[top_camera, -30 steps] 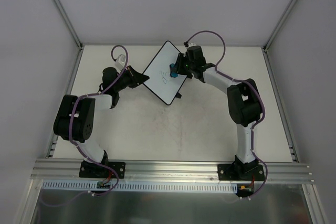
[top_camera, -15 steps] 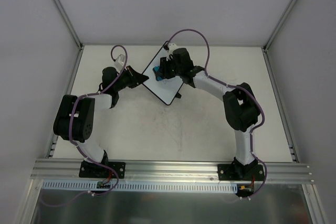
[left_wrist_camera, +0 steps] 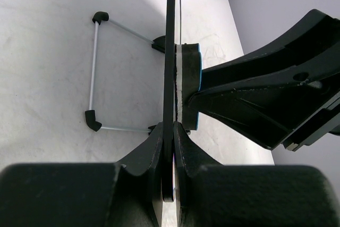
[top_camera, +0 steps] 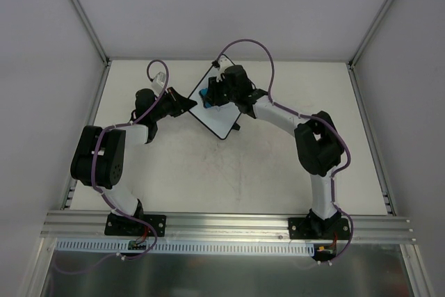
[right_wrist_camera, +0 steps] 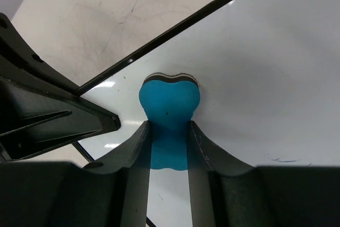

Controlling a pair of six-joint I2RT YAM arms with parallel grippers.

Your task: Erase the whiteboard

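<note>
The whiteboard [top_camera: 221, 117] lies tilted at the back middle of the table, a white board with a thin black rim. My left gripper [top_camera: 189, 104] is shut on its left edge; in the left wrist view the board [left_wrist_camera: 170, 51] runs edge-on between the jaws. My right gripper [top_camera: 208, 95] is shut on the blue bone-shaped eraser [top_camera: 202, 94] and presses it against the board's face near the left edge. In the right wrist view the eraser [right_wrist_camera: 169, 102] sits on the white board [right_wrist_camera: 265, 67], close to the black rim. A faint mark shows at the lower right.
A wire stand with black corner pieces [left_wrist_camera: 95, 70] is behind the board on the white table [top_camera: 208, 179]. Grey walls and metal posts enclose the table. The left gripper's fingers [right_wrist_camera: 48, 115] show at the left of the right wrist view.
My right gripper has slid the eraser leftward across the board, from its middle to near the left edge. Most of the scribbles seen earlier in the middle no longer show. The left gripper has held still.
</note>
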